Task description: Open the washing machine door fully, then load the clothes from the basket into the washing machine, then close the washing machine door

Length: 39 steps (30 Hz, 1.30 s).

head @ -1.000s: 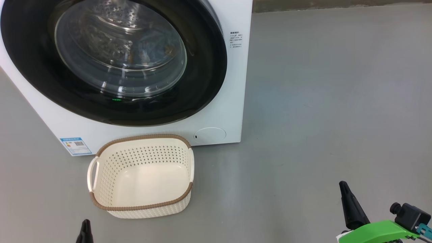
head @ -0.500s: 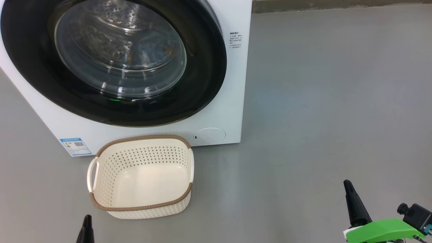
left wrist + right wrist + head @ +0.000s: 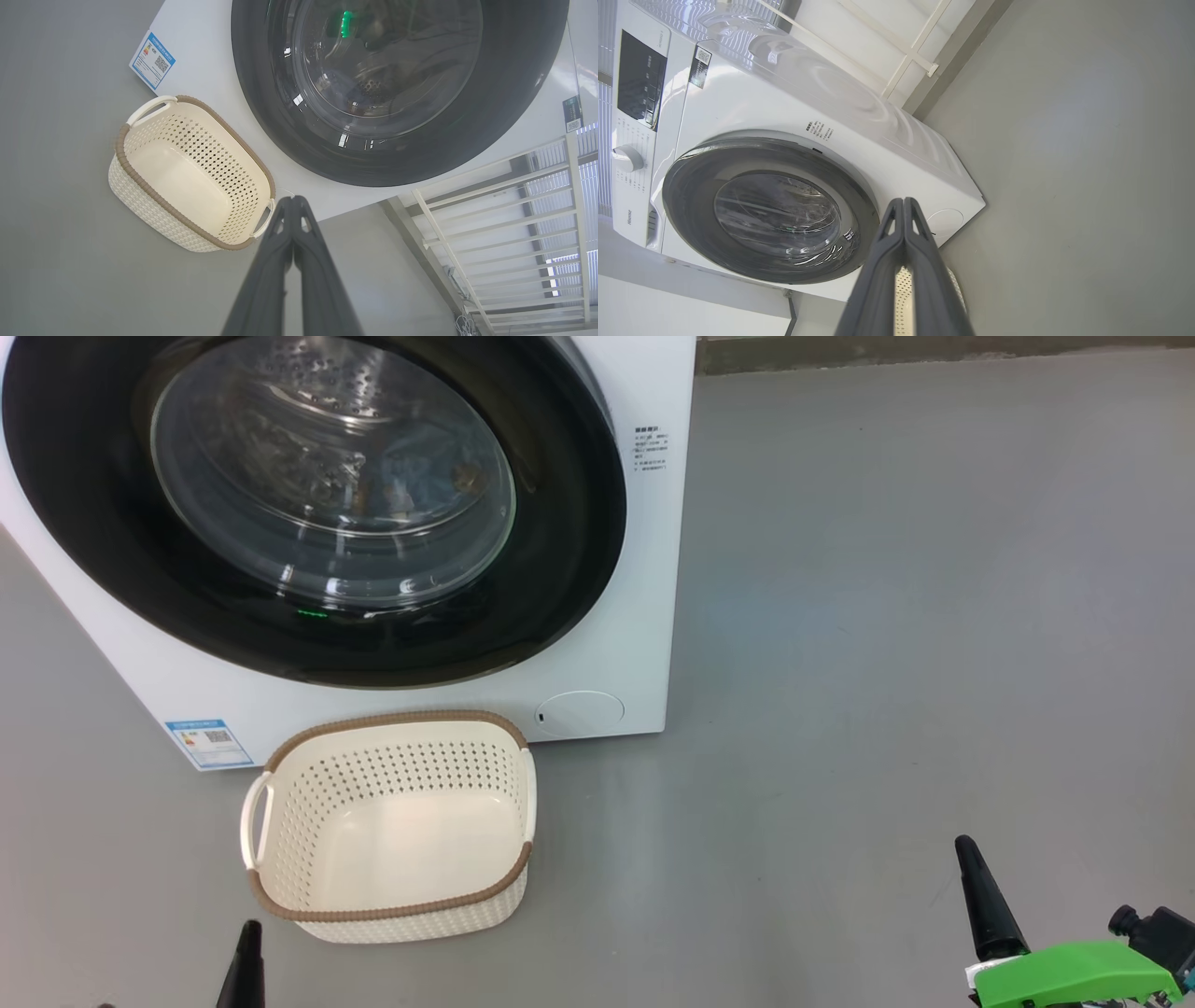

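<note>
The washing machine door, a glossy black rim around a bulging clear glass bowl, sits closed on the white washing machine at eleven o'clock in the head view. The clothes show dimly as blue and brown behind the glass. The cream perforated basket, brown-rimmed with its bare bottom showing, stands on the floor at seven o'clock. The left gripper and right gripper each have their fingers pressed together, holding nothing.

Both arms sit low, the dark, long-fingered left gripper and right gripper each pinched closed and empty, fingertips pointing forward, a bright green plastic bracket on the right wrist.
</note>
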Motion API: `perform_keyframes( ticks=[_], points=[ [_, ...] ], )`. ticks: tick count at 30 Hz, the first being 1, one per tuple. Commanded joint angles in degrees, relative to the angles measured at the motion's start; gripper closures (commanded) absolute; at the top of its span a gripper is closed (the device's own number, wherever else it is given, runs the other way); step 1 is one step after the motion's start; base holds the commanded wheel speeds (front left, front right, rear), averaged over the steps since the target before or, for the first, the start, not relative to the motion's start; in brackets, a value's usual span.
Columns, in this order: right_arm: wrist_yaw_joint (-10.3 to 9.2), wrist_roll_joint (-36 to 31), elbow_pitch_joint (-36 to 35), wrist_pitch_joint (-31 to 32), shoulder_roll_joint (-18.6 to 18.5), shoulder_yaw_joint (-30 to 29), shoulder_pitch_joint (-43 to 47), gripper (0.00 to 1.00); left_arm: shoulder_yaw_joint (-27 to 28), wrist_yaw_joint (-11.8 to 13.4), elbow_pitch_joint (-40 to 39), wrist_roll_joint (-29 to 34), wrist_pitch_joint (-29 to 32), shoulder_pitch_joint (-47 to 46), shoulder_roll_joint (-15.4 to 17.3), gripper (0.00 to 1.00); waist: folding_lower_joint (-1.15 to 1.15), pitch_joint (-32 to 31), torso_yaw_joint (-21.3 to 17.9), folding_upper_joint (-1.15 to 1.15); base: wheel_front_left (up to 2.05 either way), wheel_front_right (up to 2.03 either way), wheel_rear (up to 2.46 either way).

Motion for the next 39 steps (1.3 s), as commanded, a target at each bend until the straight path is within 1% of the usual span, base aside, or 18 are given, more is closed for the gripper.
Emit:
perform_keyframes(
  ticks=[1,39],
  points=[
    [-0.20,1.72,-1.25,0.37,-0.24,0.32,-2.92,1.00,1.31,-0.59,-0.97,-1.85,0.36,-2.87,0.94,1.00,0.00,-0.01,-0.01,0.00,0.00,0.00,0.00],
    [-0.30,25.34,-0.48,6.66,-0.21,-1.38,-4.35,1.00,2.21,-2.88,3.40,-25.55,6.67,-8.20,1.35,1.00,0.00,-0.32,-0.18,0.00,0.00,0.00,0.00]
  ],
)
